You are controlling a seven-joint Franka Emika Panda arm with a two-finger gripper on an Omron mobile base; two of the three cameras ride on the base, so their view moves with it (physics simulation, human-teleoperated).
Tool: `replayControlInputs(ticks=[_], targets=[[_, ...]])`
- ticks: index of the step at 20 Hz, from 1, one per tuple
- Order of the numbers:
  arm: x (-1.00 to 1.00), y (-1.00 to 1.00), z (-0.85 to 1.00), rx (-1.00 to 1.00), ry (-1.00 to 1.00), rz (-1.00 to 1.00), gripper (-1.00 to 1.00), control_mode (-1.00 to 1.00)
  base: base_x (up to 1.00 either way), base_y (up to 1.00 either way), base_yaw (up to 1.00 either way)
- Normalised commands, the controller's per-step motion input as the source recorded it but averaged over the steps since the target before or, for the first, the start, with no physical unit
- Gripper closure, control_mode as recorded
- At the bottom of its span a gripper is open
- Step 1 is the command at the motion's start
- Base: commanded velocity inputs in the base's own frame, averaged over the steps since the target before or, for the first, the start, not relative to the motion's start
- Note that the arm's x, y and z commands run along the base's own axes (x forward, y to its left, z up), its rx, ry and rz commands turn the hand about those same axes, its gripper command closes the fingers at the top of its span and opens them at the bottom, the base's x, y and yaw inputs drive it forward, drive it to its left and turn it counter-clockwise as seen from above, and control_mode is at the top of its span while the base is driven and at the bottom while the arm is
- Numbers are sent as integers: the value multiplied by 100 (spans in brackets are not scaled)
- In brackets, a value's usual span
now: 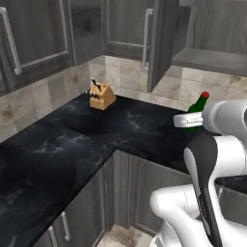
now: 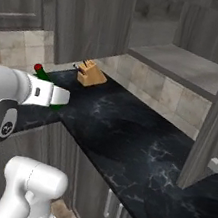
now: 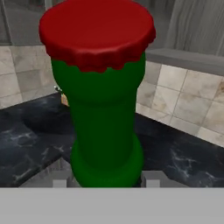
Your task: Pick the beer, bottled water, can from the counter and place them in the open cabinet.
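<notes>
End effector [image 3: 105,183] closed around the lower body of the beer bottle [image 3: 103,109], which hangs clear of the black worktop [image 1: 72,140]: carry step in hand; next, swing it onto the open cabinet's shelf [image 2: 189,67].
</notes>
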Motion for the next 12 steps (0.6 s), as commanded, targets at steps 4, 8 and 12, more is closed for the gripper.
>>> replayControlInputs(ticks=[4, 8, 12], targets=[[0, 0, 0, 0, 0, 0, 100, 100, 57, 0, -34], [0, 0, 0, 0, 0, 0, 100, 100, 59, 0, -34], [0, 0, 0, 0, 0, 0, 100, 100, 51, 0, -33]])
